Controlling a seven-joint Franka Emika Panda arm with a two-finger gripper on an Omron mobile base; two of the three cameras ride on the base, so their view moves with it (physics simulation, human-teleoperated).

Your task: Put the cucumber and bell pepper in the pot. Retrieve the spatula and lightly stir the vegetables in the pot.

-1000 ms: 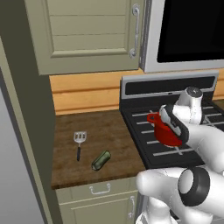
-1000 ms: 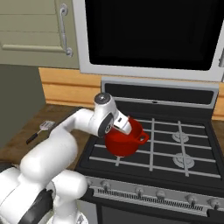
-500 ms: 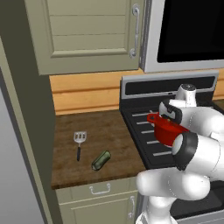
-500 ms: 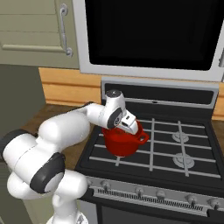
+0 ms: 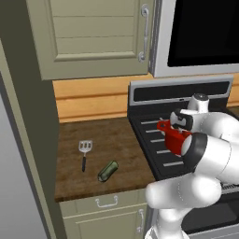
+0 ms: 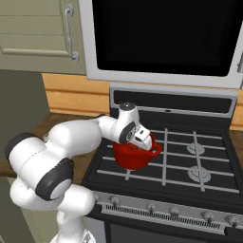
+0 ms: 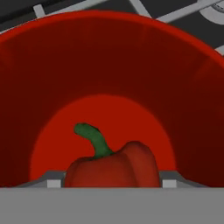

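Sitting inside the red pot [image 7: 109, 57], the bell pepper [image 7: 114, 168] lies between the claw [image 7: 107, 183] fingertips; grip unclear. Cucumber [image 5: 108, 171] lies on bench [image 5: 116, 140].

Counted: one pot [image 6: 134, 155], one bell pepper [image 7: 114, 168], one cucumber [image 5: 108, 171], one spatula [image 5: 84, 152]. Two burners are seen on the stove's right side [image 6: 197, 148]. Two cabinet handles [image 5: 145, 32] and one drawer pull [image 5: 107, 202] are seen.
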